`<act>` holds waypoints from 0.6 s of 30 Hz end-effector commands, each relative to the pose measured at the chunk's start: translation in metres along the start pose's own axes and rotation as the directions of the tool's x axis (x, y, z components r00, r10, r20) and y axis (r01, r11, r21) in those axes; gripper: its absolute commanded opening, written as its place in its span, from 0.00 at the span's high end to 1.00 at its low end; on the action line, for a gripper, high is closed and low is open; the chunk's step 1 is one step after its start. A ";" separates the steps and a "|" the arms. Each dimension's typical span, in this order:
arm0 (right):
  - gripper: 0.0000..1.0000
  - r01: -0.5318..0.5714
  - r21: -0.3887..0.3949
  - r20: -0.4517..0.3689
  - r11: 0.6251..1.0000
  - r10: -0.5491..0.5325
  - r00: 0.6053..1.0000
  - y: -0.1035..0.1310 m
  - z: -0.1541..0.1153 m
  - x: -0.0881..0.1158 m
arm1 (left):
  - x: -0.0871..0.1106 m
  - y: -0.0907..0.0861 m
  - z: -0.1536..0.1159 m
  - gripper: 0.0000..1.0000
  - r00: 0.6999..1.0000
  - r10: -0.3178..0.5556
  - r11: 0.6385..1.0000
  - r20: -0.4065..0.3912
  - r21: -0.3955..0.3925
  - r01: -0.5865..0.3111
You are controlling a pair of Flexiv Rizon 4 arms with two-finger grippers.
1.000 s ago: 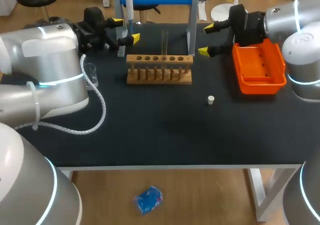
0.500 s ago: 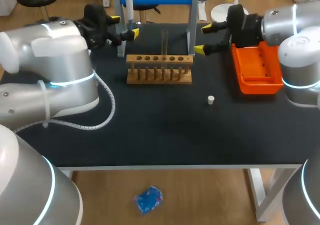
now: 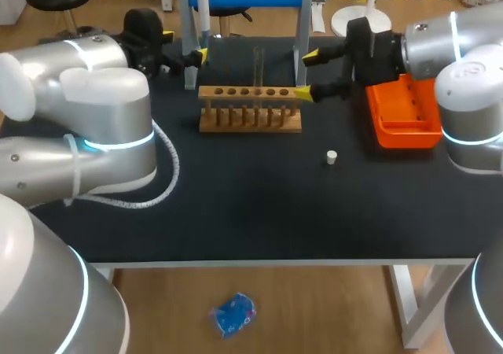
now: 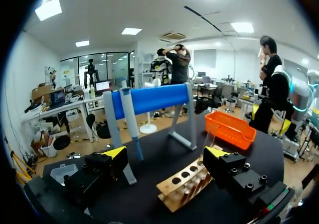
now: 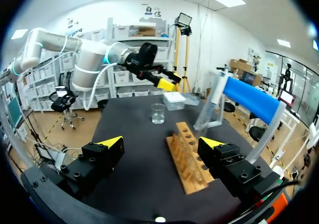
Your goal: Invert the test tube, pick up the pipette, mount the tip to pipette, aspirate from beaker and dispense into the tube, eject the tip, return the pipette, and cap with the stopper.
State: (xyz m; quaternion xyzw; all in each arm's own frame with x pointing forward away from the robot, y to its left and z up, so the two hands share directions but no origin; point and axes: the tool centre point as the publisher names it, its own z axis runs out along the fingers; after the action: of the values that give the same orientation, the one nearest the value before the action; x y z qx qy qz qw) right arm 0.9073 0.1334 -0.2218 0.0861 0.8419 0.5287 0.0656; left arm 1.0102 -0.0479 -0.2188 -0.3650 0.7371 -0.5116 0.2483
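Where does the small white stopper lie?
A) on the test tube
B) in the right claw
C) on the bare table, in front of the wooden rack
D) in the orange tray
C: the white stopper lies alone on the black table, on the near side of the wooden rack.

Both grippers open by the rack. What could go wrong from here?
1. The right gripper, open, sits at the rack end beside the stand leg; going for the test tube, it may clip either.
2. The tube is thin clear glass standing tall, so an off-centre pinch could tip it.
3. The left gripper is close to the pipette and may nudge it.
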 end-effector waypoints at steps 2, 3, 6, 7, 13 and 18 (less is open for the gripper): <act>0.00 0.013 0.015 -0.006 1.000 -0.013 1.000 0.003 0.007 0.022 | -0.014 0.011 -0.028 0.00 1.000 -0.006 1.000 -0.007 -0.003 0.006; 0.00 0.015 0.021 -0.009 1.000 -0.015 1.000 0.003 0.009 0.025 | -0.018 0.014 -0.032 0.00 1.000 -0.005 1.000 -0.005 -0.002 0.005; 0.00 0.024 0.026 -0.014 0.999 -0.024 1.000 0.004 0.010 0.027 | -0.023 0.019 -0.040 0.00 1.000 -0.004 1.000 -0.005 -0.003 0.004; 0.00 0.024 0.026 -0.014 0.999 -0.024 1.000 0.004 0.010 0.027 | -0.023 0.019 -0.040 0.00 1.000 -0.004 1.000 -0.005 -0.003 0.004; 0.00 0.024 0.026 -0.014 0.999 -0.024 1.000 0.004 0.010 0.027 | -0.023 0.019 -0.040 0.00 1.000 -0.004 1.000 -0.005 -0.003 0.004; 0.00 0.024 0.026 -0.014 0.999 -0.024 1.000 0.004 0.010 0.027 | -0.023 0.019 -0.040 0.00 1.000 -0.004 1.000 -0.005 -0.003 0.004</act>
State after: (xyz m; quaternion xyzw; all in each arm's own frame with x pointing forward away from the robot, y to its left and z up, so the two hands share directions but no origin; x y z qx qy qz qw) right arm 0.8836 0.1502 -0.2240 0.0732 0.8496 0.5183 0.0652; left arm 0.9890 -0.0028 -0.2224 -0.3653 0.7377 -0.5119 0.2458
